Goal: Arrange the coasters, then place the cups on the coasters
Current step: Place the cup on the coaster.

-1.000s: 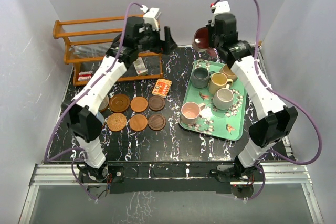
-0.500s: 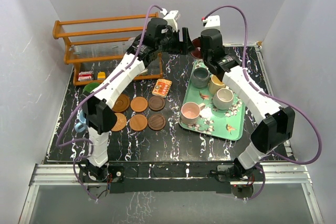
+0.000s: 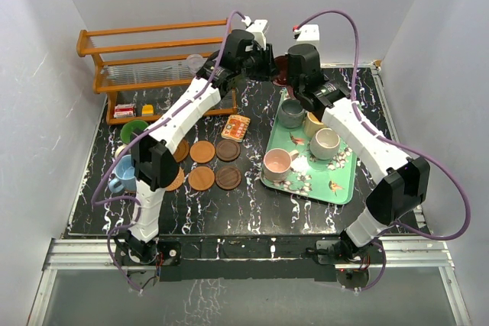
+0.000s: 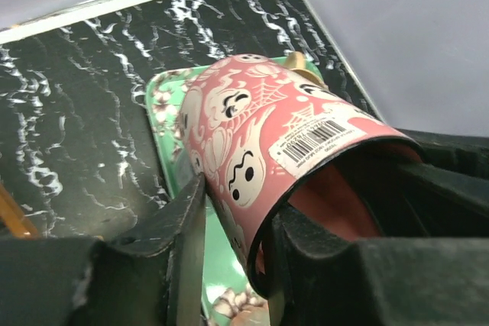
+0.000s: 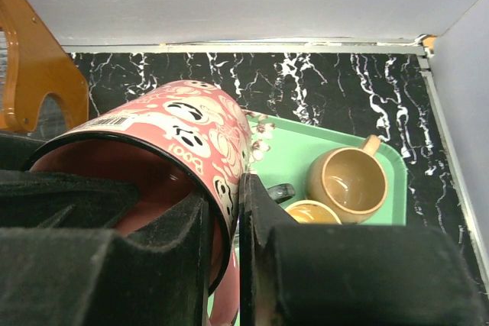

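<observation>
A: State of each end effector?
B: Left end effector (image 4: 233, 228) clenched on the wall of the ghost-patterned mug (image 4: 260, 127), one finger inside the rim and one outside. Right end effector (image 5: 225, 211) pinched the rim the same way.
A: Mug location?
B: Tilted, off the worktop (image 3: 252, 204), held by both arms near the far end of the green tray (image 3: 345, 181). Coasters (image 3: 202, 151) lay in two rows left of the tray.

Bright even light, soft shadows, mild glare
</observation>
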